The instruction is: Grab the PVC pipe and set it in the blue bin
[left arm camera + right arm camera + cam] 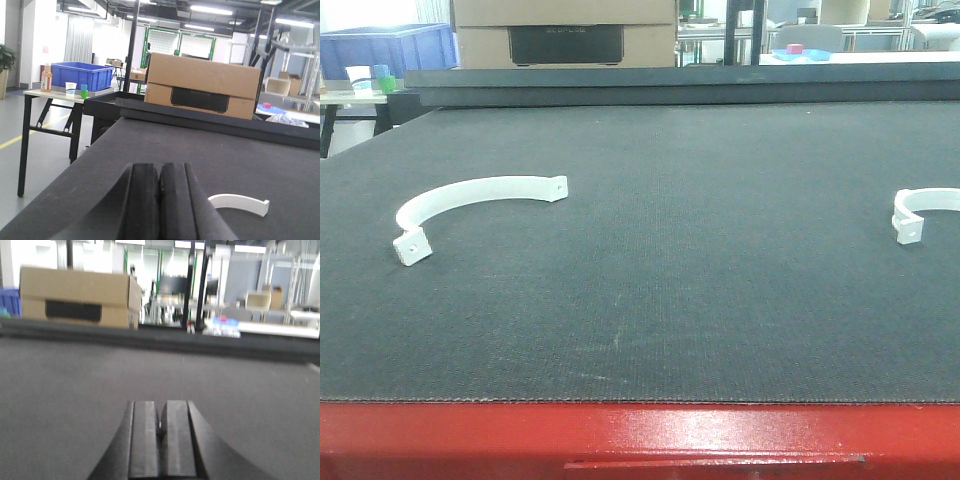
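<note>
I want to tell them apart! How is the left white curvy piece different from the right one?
The left piece shows whole, with both ends; the right piece runs off the picture's edge, showing one end. The left piece lies on the mat's left side, the right piece at its right. Both are white and curved.

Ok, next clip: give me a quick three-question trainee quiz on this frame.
1. True or false: the left gripper holds a pipe piece.
2. How many white pipe pieces lie on the mat?
3. The bin stands: A) on the mat, B) on a side table, C) on the cardboard box.
Key: 1 false, it is shut with nothing in it. 2 two, the second piece at the right edge. 3 B.
</note>
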